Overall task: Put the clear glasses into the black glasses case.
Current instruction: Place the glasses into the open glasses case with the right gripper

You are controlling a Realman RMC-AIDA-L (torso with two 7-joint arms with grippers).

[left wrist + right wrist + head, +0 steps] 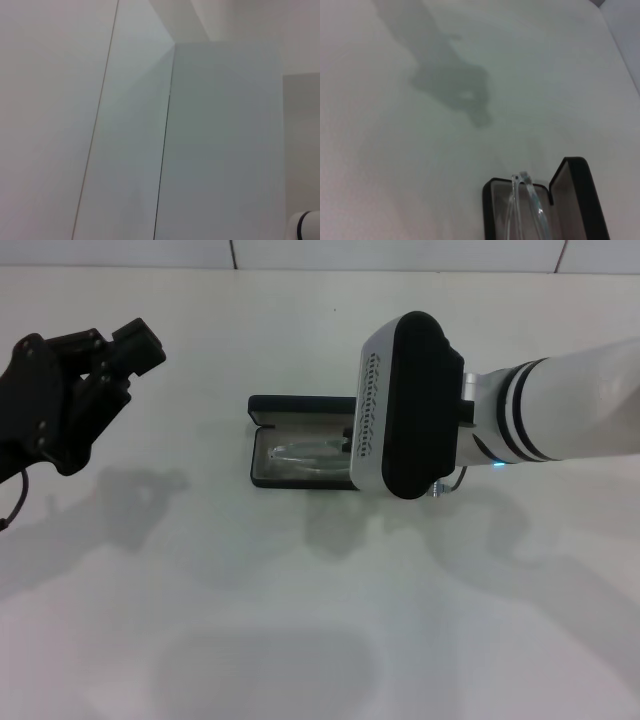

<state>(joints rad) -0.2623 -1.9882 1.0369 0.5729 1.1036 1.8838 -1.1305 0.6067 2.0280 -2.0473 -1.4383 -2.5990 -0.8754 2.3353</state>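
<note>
The white table (300, 620) fills almost the whole head view. Soft grey shadows (140, 500) lie on it, one at about 9 o'clock from the centre and a wider one toward 6 o'clock. Along the far edge, at 12 o'clock, stands a pale tiled wall (400, 252) with thin dark joints. In the left wrist view there are only pale wall panels (220, 150) with thin dark seams and a bit of the white robot arm at the lower right corner.

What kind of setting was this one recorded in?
Probably a lab or test bench: a plain white table against a bare white paneled wall, holding only the black glasses case with the clear glasses.
</note>
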